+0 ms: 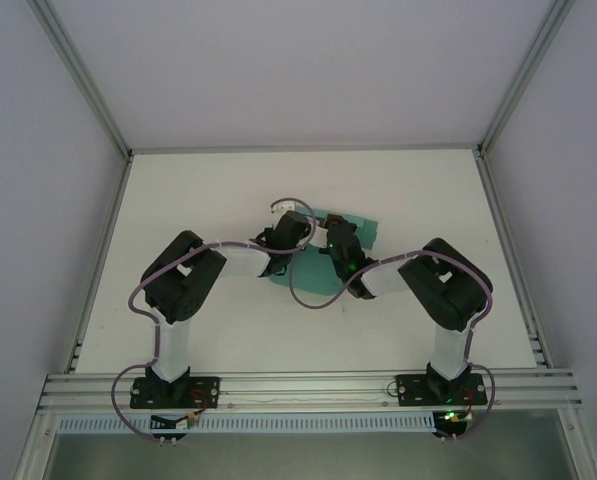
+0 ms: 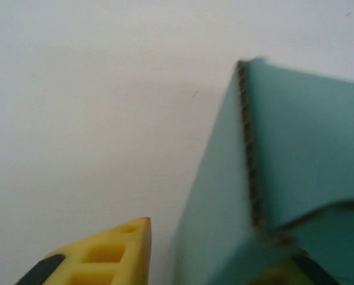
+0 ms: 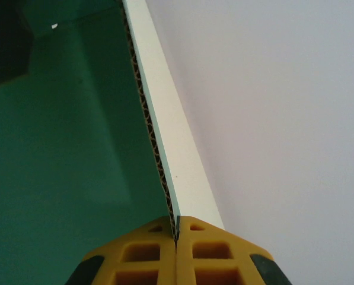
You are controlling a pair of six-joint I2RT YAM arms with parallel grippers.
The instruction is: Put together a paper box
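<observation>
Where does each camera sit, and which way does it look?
Top external: above, behind the arms, looking down at the table; both arms show.
Left wrist: on the left arm, facing a corner of the paper box; left gripper shows.
Right wrist: on the right arm, along a box wall pinched by the right gripper.
All share the box.

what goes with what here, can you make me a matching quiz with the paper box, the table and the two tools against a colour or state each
Things:
1 paper box
2 table
3 left tool
4 right tool

Colour or state:
a white
b pinched shut on the box's edge
c teal
d standing open

Pairs: 1-c, 2-a, 3-d, 4-b
</observation>
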